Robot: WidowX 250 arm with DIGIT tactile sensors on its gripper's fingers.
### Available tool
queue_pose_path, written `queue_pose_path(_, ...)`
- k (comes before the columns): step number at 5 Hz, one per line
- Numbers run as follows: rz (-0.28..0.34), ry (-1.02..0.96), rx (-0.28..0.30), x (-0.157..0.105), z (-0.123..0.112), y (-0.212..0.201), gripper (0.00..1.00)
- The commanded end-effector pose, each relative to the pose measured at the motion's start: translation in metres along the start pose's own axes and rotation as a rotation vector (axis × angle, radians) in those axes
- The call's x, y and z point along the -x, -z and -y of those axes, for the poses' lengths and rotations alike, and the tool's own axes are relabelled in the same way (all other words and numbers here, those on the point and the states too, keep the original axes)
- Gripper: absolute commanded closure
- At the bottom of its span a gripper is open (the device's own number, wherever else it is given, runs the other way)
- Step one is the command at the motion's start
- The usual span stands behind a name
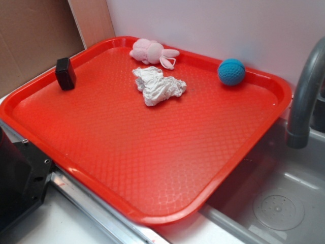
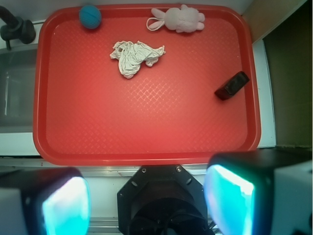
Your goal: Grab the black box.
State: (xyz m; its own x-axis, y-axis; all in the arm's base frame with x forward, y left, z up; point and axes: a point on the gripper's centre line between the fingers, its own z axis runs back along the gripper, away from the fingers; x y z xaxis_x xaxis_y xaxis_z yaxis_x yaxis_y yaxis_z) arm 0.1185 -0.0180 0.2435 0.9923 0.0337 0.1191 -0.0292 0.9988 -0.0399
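The black box (image 1: 65,73) stands on its edge near the left rim of the red tray (image 1: 152,168). In the wrist view the black box (image 2: 232,85) lies near the tray's right rim (image 2: 252,73). My gripper (image 2: 146,203) is open and empty, high above the robot base and short of the tray's near edge. Its two fingers (image 2: 230,200) show wide apart at the bottom of the wrist view. The gripper does not show in the exterior view.
On the tray lie a crumpled white cloth (image 1: 157,85), a pink plush bunny (image 1: 151,52) and a blue ball (image 1: 231,71). A grey faucet (image 1: 304,96) and sink (image 1: 274,203) are to the right. The black robot base (image 2: 161,205) sits under the gripper.
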Motion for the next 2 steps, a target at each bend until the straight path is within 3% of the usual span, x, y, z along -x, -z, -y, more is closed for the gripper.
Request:
queue_pose_path(1,0.000,0.000,0.000,0.000,0.000,0.000,0.00)
queue_pose_path(2,0.016,-0.249,-0.019,-0.024,-0.051,0.041,0.00)
